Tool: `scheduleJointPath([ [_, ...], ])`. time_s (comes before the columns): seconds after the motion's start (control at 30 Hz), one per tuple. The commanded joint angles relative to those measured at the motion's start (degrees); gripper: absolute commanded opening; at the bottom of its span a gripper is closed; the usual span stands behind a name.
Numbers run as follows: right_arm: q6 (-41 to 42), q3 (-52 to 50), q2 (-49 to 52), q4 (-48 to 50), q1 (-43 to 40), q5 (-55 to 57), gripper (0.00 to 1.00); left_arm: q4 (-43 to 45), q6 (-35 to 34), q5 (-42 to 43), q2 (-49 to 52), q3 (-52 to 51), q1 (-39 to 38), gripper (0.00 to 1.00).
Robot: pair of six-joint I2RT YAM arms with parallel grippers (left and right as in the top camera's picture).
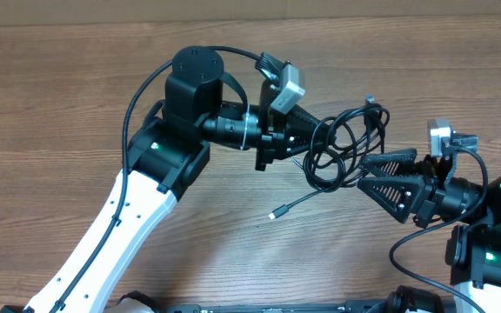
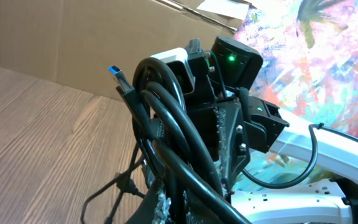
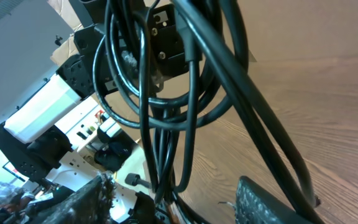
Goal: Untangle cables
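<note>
The cables hang as a knot of loose black loops right of the table's centre, between the two arms. The left gripper has its fingers clamped tight on the left side of the bundle. In the left wrist view the cords rise out of the grip, and a blue-tipped plug sticks up at the top. The right gripper reaches in from the right with its fingers apart. Several strands pass between them in the right wrist view, but I cannot tell whether either finger touches a cord. One tail drops away from the loops to a small plug hanging in the air below the bundle. Bare wood spreads wide to the left and toward the far edge — a cardboard box stands along that edge.
</note>
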Motion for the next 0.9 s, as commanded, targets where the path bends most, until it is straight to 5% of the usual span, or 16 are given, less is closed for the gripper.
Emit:
scheduleJointPath([
  [0.0,-0.9,0.1,0.4,0.3,-0.2,-0.3,0.53,0.7,1.1,0.5,-1.0,0.7,-1.0,0.04],
  [0.1,-0.9,0.1,0.7,0.3,-0.2,-0.5,0.38,0.6,1.1,-0.1,-1.0,0.7,-1.8,0.04],
  [0.33,-0.9,0.1,0.8,0.3,-0.2,-0.6,0.31,-0.1,1.0,-3.2,-1.0,0.7,-3.3,0.04],
  [0.5,-0.9,0.1,0.8,0.4,-0.2,-0.6,0.04,-0.1,1.0,-4.1,-1.0,0.7,-3.6,0.04],
  [0.87,-2.0,0.1,0.8,0.3,-0.2,-5.3,0.04,-0.9,-0.7,-15.6,-1.0,0.7,-3.5,0.04],
])
